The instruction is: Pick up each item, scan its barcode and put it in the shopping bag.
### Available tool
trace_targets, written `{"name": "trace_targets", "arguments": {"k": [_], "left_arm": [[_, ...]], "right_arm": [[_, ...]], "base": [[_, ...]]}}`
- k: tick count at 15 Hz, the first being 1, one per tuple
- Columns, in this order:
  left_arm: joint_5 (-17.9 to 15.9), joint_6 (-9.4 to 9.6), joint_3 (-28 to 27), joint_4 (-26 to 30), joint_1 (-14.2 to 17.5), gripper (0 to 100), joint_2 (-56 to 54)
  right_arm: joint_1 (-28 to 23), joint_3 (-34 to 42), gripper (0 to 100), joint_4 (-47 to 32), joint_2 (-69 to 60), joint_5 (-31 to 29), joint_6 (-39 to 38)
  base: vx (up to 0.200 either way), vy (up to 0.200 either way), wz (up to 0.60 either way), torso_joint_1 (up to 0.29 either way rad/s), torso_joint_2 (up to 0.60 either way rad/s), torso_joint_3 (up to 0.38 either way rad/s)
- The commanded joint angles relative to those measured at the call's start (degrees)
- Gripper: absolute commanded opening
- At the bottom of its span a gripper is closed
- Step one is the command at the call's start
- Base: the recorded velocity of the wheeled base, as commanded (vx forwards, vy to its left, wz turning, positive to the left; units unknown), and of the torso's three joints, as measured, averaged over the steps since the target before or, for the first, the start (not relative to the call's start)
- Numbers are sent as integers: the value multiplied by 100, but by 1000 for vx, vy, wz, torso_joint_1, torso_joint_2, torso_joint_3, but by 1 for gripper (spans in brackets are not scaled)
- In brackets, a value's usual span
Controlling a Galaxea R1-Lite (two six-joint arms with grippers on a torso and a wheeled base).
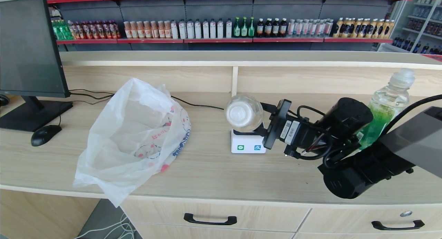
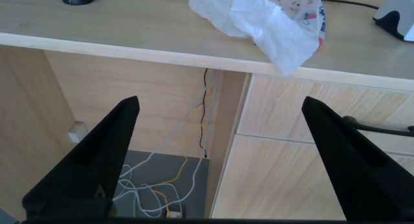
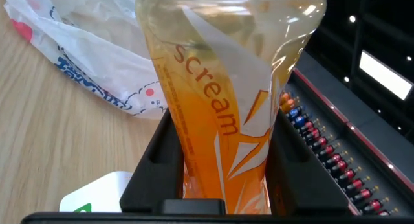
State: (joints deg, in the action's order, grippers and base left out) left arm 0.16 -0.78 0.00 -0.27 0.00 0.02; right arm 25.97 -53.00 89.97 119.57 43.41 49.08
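Right gripper (image 3: 226, 146) is clamped on the orange bottle (image 1: 243, 113) just above the scanner (image 1: 247, 145); left gripper (image 2: 217, 146) hangs wide open, holding nothing.

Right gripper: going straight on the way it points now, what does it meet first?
Probably the shopping bag: the right gripper, shut on the bottle above the scanner, points across the counter toward it. Depth is unclear.

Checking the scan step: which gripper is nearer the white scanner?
Right. The right gripper holds the bottle close by the scanner; the left gripper hangs open in front of the counter edge, on the bag side.
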Motion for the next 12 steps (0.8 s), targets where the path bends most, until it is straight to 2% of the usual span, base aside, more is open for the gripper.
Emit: {"name": "trace_targets", "arguments": {"k": [1,5,7,12], "left_arm": [[2,-1,0,0,0,100,6],[2,-1,0,0,0,100,6],[2,-1,0,0,0,100,6],[2,-1,0,0,0,100,6]], "right_arm": [[-4,220,0,3,-302,1,-4],[330,757,0,3,-1076,-377,-30],[427,1152,0,3,-1568,-825,-179],[699,1372,0,3,-2429,-2003,-1208]], "base": [[0,0,0,0,0,0],[0,0,0,0,0,0],[0,0,0,0,0,0],[0,0,0,0,0,0]]}}
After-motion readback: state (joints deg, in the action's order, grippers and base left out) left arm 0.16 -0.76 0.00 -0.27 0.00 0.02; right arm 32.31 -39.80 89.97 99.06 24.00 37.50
